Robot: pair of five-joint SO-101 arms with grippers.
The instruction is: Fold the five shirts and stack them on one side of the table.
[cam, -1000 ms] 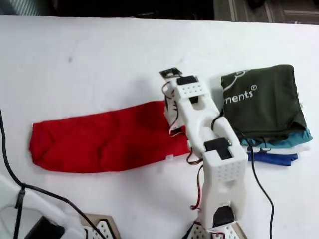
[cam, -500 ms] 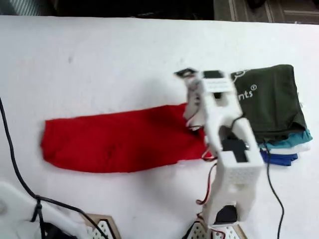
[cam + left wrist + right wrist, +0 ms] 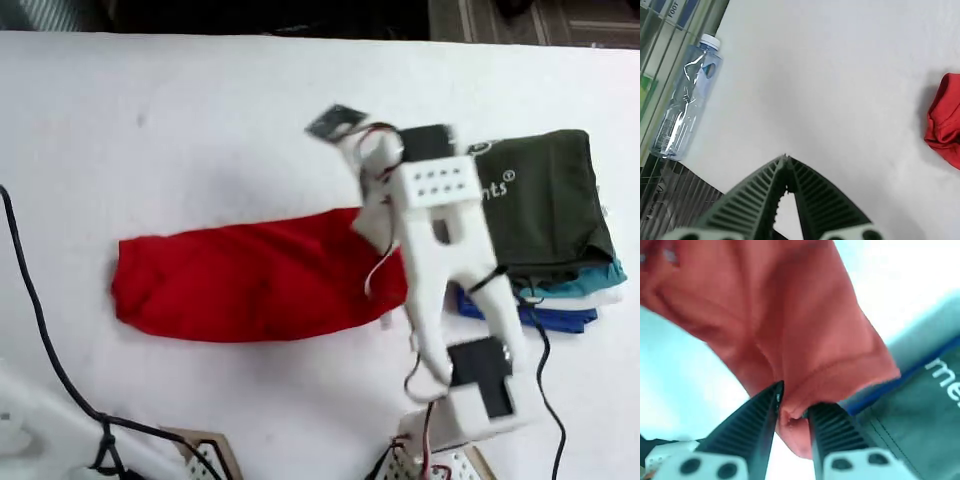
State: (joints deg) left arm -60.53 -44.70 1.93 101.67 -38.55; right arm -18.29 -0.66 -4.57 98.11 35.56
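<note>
Red shirt: folded into a long band, lying across the middle of the table. We note its far end rounded and flat on the surface. Its near end is bunched and sits just beside the stack.

Stack: on the table's right side, a dark green shirt on top, with teal, white and blue edges showing under it.

Right gripper: jaws nearly together, with a fold of the red shirt's end pinched between them. The dark green shirt lies close behind. From above, the right arm stretches over the shirt's near end and the stack's edge.

Left gripper: jaws pressed together, nothing between them, above bare table well apart from the red shirt. We see a clear plastic bottle beyond the table edge.
</note>
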